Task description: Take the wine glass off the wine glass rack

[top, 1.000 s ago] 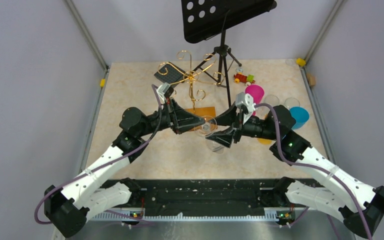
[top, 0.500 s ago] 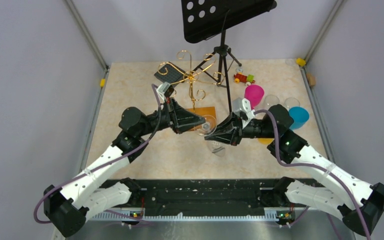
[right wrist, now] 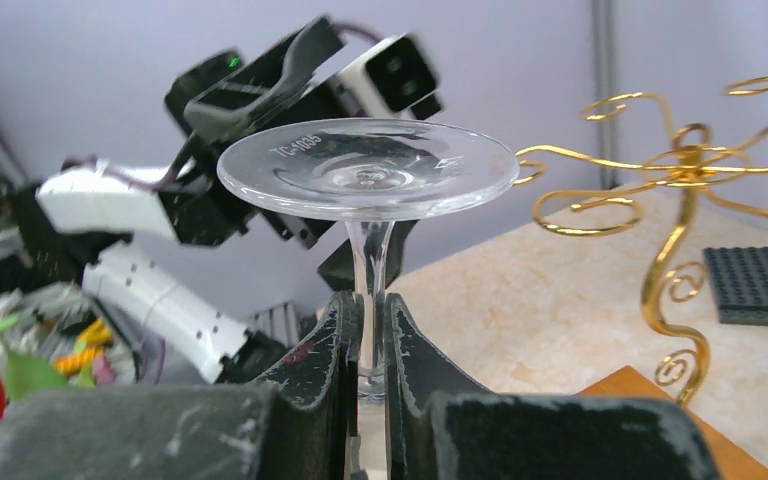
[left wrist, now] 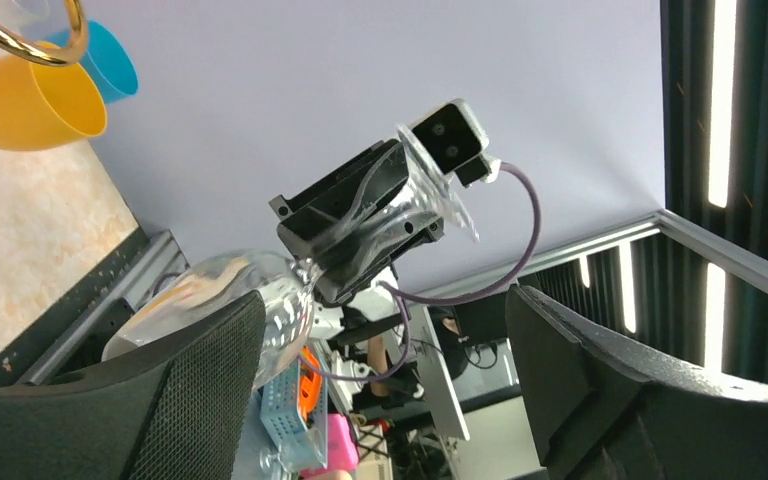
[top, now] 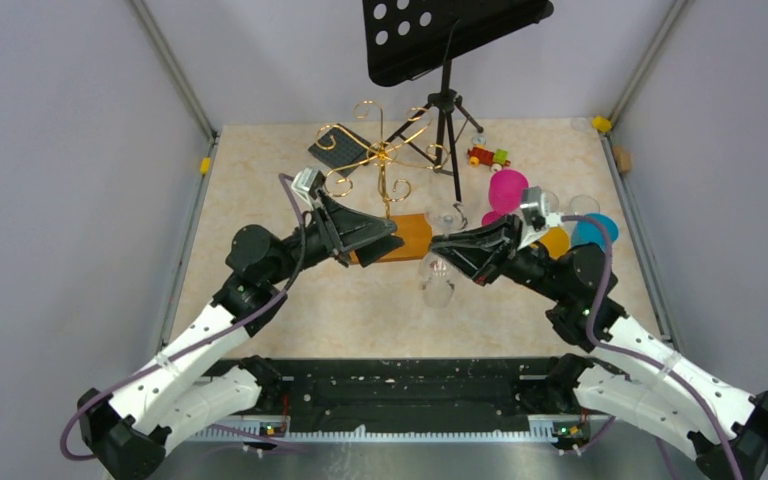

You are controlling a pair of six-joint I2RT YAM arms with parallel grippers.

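**A:** Where is the wine glass sitting?

**B:** The right end effector is pinching its stem with the foot up, so the bowl is hanging free above the bench. It is at five o'clock from the rack, clear of the gold arms.

**A:** And the left end effector?

**B:** It is gaping wide at the glass's nine o'clock and gripping nothing, probably standing by as a guard.

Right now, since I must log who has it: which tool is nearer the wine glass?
Right. The right tool is shut on the stem of the wine glass. The left tool is open and apart from the glass, over the wine glass rack's wooden base.
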